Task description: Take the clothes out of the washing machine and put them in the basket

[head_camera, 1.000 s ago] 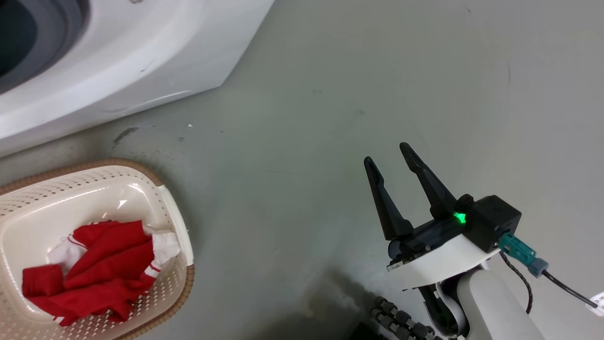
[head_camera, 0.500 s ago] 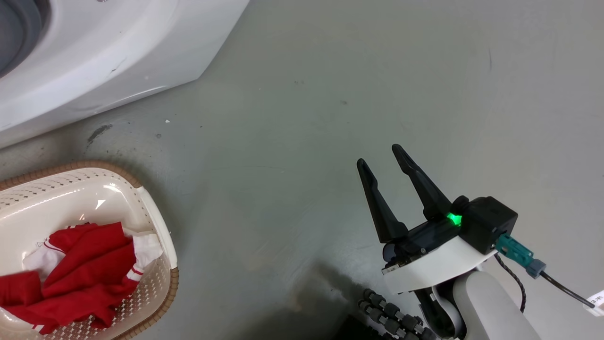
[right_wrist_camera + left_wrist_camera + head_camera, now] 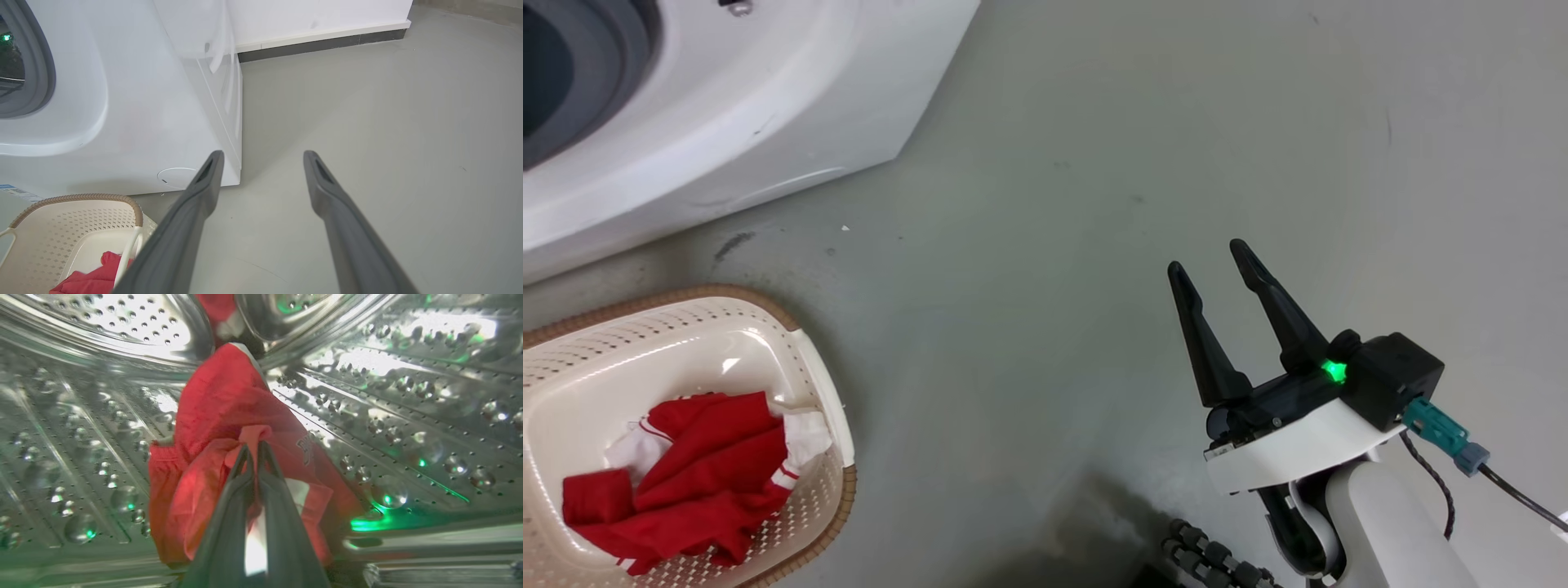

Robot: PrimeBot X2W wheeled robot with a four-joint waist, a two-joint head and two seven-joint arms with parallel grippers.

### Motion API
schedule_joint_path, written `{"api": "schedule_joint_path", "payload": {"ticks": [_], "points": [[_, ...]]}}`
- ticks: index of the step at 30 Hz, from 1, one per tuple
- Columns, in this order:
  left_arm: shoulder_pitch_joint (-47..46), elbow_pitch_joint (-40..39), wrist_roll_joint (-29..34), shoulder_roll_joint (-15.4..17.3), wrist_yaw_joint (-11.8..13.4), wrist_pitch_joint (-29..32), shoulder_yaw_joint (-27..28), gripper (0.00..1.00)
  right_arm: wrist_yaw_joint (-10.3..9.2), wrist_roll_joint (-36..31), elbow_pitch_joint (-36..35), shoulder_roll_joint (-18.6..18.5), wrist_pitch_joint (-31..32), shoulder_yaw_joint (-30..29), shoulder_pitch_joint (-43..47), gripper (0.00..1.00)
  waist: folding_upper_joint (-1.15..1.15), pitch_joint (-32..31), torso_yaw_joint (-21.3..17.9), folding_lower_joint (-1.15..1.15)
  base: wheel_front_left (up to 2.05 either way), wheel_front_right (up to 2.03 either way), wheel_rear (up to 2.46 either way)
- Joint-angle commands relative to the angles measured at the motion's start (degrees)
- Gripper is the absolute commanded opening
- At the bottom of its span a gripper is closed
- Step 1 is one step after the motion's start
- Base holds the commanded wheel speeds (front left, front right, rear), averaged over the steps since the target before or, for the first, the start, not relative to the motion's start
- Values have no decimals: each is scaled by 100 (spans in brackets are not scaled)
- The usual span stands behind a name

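Note:
Inside the perforated steel drum (image 3: 408, 416) of the washing machine (image 3: 727, 106), my left gripper (image 3: 253, 447) is shut on a fold of the red clothes (image 3: 220, 408) with white trim. More red clothes (image 3: 686, 482) lie in the cream basket (image 3: 727, 343) with its brown rim, on the floor below the machine. The same basket (image 3: 61, 228) appears in the right wrist view with red clothes (image 3: 90, 277) inside. My right gripper (image 3: 1209, 257) hovers open over bare floor, far right of the basket, with nothing between its fingers (image 3: 204, 192).
The washing machine's white front (image 3: 143, 102) and grey porthole rim (image 3: 41, 73) stand left of my right gripper. A white wall with dark skirting (image 3: 327, 41) runs behind. Grey floor (image 3: 1054, 204) stretches between basket and right arm.
The head camera swung one way and back, so the whole picture shifted. The right gripper stays open in much the same pose; the clothes in the basket lie unchanged.

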Motion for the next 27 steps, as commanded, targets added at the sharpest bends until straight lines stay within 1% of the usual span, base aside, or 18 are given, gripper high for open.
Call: {"api": "schedule_joint_path", "payload": {"ticks": [1, 5, 9, 15, 21, 27], "points": [[169, -81, -29, -16, 20, -237, 28, 0, -4, -53, 9, 1, -11, -42, -6, 100, 0, -105, 87, 0, 0, 0, 0], [611, -151, -164, -108, 67, -991, 170, 0, -4, -127, 47, 1, -11, -102, 6, 100, 0, -329, 190, 0, 0, 0, 0], [1112, -110, -267, -251, 61, -1697, 250, 0, -4, -245, 78, 0, -11, -215, 84, 100, 0, -625, 336, 0, 0, 0, 0], [1881, 73, -504, -623, -65, -2677, 334, 0, -4, -471, 189, -2, -12, -390, 253, 100, 0, -1280, 704, 0, 0, 0, 0], [2428, 19, -646, -916, -157, -3176, 318, 0, -4, -623, 247, -1, 7, -492, 419, 100, 0, -1836, 1025, 0, 0, 0, 0], [2884, -167, -723, -1115, -218, -3377, 264, 0, -4, -715, 189, -2, 152, -584, 596, 100, 0, -2323, 1300, 0, 0, 0, 0]]}}
